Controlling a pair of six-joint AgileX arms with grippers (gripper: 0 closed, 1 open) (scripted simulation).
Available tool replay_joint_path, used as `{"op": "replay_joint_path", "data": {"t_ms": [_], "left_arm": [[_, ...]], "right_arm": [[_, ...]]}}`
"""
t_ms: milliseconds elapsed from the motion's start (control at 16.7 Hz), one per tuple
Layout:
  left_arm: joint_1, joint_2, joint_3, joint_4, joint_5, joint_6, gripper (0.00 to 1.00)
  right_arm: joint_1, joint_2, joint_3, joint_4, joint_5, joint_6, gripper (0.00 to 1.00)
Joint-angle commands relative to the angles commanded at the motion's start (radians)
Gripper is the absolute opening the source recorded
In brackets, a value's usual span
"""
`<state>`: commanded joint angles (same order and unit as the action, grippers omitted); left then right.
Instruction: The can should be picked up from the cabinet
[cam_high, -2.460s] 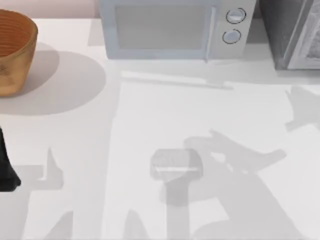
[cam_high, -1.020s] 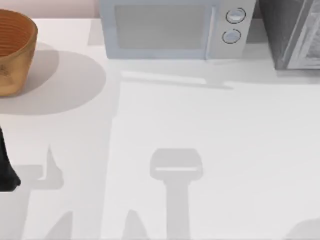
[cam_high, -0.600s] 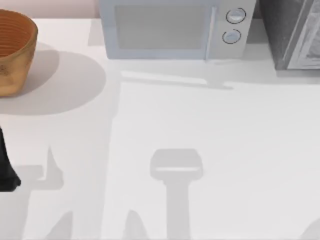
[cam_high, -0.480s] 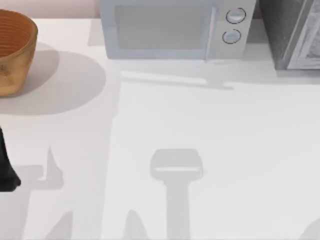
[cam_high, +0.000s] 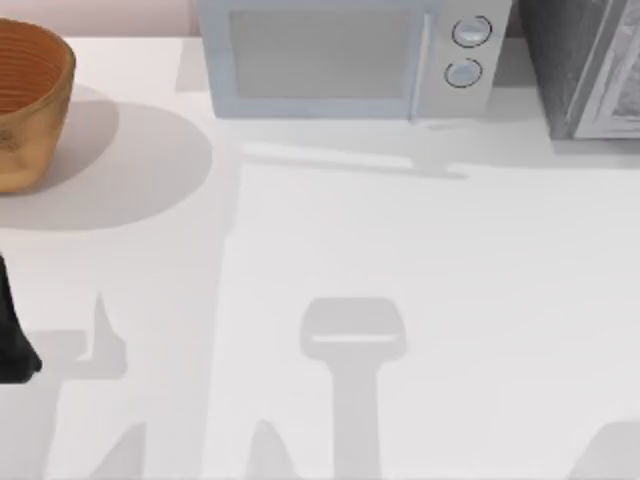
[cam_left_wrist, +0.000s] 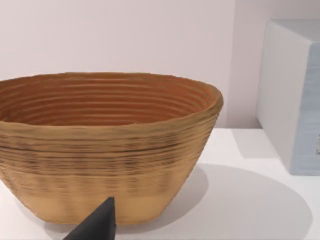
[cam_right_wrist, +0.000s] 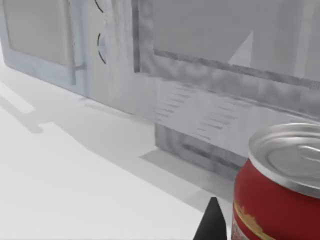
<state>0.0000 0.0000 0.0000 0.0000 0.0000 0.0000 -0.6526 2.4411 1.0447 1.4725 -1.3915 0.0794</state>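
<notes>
A red can (cam_right_wrist: 277, 200) with a silver lid fills the near corner of the right wrist view, in front of the grey cabinet (cam_right_wrist: 225, 100) and outside it. My right gripper (cam_right_wrist: 260, 232) is shut on the can, with one dark fingertip (cam_right_wrist: 212, 222) showing right beside it. From above, the cabinet (cam_high: 585, 70) stands at the table's back right. My left arm (cam_high: 12, 345) sits parked at the left edge.
A woven brown basket (cam_high: 30, 100) stands at the back left and looms close in the left wrist view (cam_left_wrist: 105, 145). A pale blue microwave (cam_high: 340, 55) sits at the back centre, next to the cabinet. The white table (cam_high: 400, 250) stretches out in front.
The right arm's large shadow has left the middle of the table, drawing off toward the lower right corner. The left arm has stayed put.
</notes>
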Motion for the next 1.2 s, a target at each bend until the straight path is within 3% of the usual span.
{"op": "replay_joint_path", "data": {"t_ms": [60, 840, 1200], "left_arm": [[0.0, 0.0, 0.0, 0.0, 0.0, 0.0, 1.0], [0.0, 0.0, 0.0, 0.0, 0.0, 0.0, 1.0], [0.0, 0.0, 0.0, 0.0, 0.0, 0.0, 1.0]], "right_arm": [[0.0, 0.0, 0.0, 0.0, 0.0, 0.0, 0.0], [0.0, 0.0, 0.0, 0.0, 0.0, 0.0, 0.98], [0.0, 0.0, 0.0, 0.0, 0.0, 0.0, 1.0]]}}
